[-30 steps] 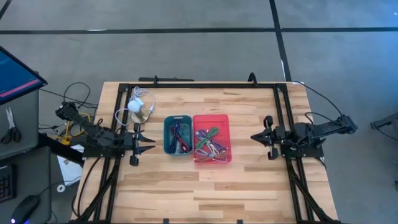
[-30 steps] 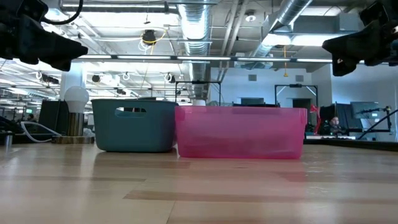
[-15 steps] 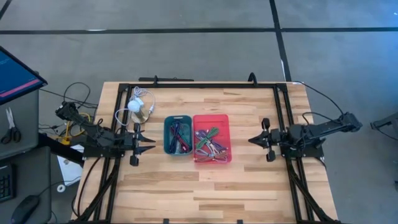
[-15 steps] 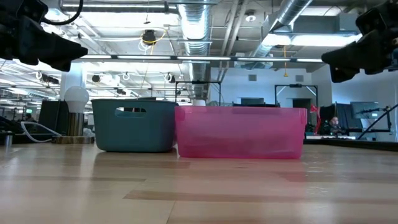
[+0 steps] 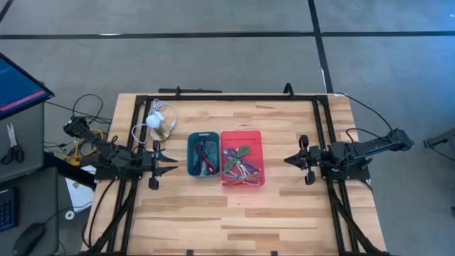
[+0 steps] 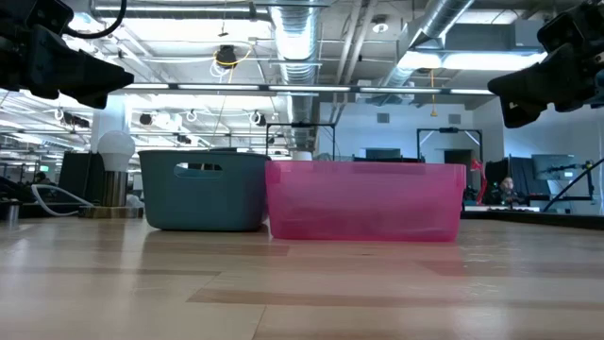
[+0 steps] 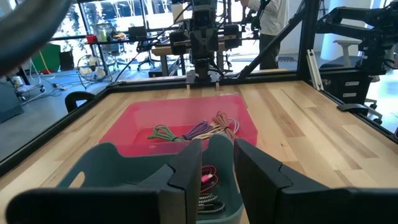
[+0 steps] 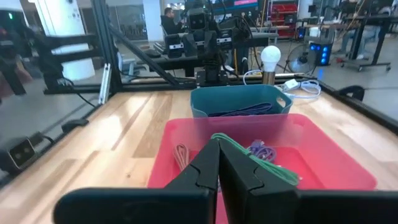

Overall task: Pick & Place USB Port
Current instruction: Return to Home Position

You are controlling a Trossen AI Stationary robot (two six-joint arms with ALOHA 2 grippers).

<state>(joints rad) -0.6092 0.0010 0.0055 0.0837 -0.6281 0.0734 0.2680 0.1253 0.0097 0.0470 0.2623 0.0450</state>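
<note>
The blue bin [image 5: 190, 153] and the red bin [image 5: 260, 158] stand side by side in the middle of the wooden table [image 5: 284, 206], the blue one on the left, their long sides touching. Both hold loose charger cables. A tangle of dark and purple ones [image 5: 205, 153] lies in the blue bin. In the red bin, a green cable [image 8: 247, 155] lies across the middle beside a purple one [image 8: 261, 149], with more coiled cables [image 5: 240, 171] towards the near end. The left gripper [image 5: 170, 164] hovers just left of the blue bin and points at it. Its two fingers [image 7: 189, 168] stand a little apart with nothing between them, and the bin and its cables show through the gap. The right gripper [image 5: 287, 159] hangs to the right of the red bin, clear of it, and points back towards it. Its fingers [image 8: 208, 165] are pressed together at the tips and hold nothing. From table height both grippers sit above the rims of the bins, one to each side. A white bulb on a small stand [image 5: 155, 121] rests on the table beyond the blue bin, to the far left, with a white cord [image 5: 165, 108] curling by it. In the room behind the table a person in a white top [image 7: 271, 15] stands near the frame.
</note>
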